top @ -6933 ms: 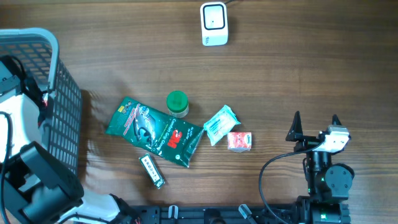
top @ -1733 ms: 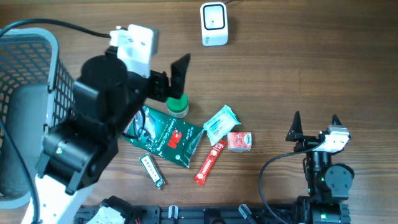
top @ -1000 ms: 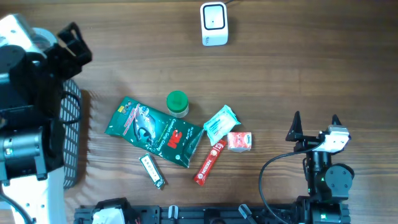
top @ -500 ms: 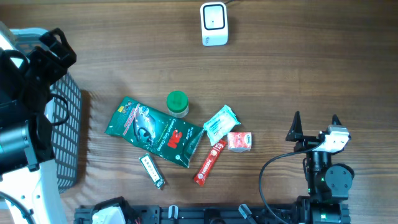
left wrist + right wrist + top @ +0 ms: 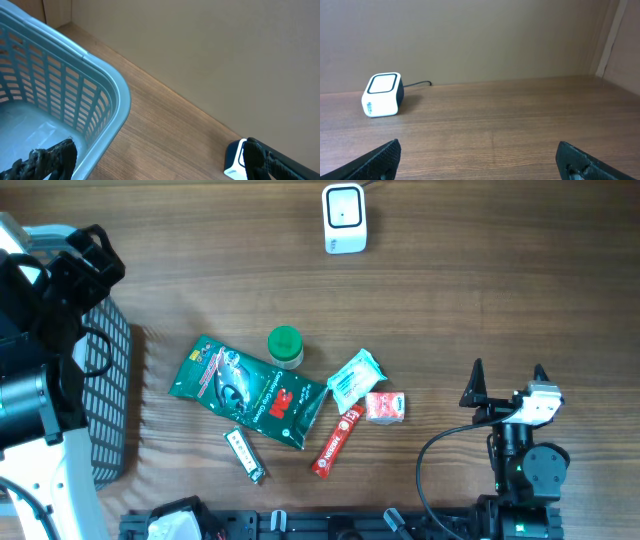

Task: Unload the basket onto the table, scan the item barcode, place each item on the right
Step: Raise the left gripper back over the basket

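Observation:
A white barcode scanner (image 5: 343, 218) stands at the table's far edge, and shows too as the scanner (image 5: 381, 94) and, partly behind a finger, the scanner (image 5: 234, 159). The items lie mid-table: a green pouch (image 5: 248, 390), a green-capped jar (image 5: 285, 346), a white-teal packet (image 5: 355, 378), a small red-white packet (image 5: 385, 407), a red stick pack (image 5: 337, 442) and a small bar (image 5: 245, 455). My left gripper (image 5: 100, 255) (image 5: 160, 165) hangs open and empty at the basket's rim. My right gripper (image 5: 507, 375) (image 5: 480, 162) rests open and empty at the near right.
A light blue mesh basket (image 5: 112, 380) (image 5: 100, 85) stands at the left edge under my left arm. The scanner's cable runs off the far edge. Bare wood lies between the items and the scanner.
The left arm has swung from above the items back to the basket and has barely moved over the last half second. A red stick pack now lies beside the pouch. The right arm is still.

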`<state>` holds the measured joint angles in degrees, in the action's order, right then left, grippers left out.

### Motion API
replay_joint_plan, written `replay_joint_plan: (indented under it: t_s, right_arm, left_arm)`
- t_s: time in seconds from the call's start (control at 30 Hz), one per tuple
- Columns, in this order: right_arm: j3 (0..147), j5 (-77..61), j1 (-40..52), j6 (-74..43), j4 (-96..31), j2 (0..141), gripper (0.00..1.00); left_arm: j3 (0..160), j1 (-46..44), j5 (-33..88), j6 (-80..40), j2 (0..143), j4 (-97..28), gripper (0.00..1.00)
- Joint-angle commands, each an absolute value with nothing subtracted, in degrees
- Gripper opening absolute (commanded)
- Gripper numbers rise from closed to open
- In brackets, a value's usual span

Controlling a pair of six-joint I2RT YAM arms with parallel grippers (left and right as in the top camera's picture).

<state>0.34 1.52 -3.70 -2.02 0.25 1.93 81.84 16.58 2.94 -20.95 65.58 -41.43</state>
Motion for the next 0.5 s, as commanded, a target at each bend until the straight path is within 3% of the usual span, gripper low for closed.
replay_joint_plan:
  t_s: [0.0, 0.47]
  right_arm:
    - [0.3, 1.0, -4.0, -1.5, 0.4, 1.7, 1.0]
    - [0.3, 1.0, -4.0, -1.5, 0.4, 1.7, 1.0]
  left_arm:
    - [82.5, 16.9, 3.4, -21.5, 65.8, -41.4, 1.0]
    - [82.5, 16.9, 3.5, -26.0, 65.8, -49.1, 1.0]
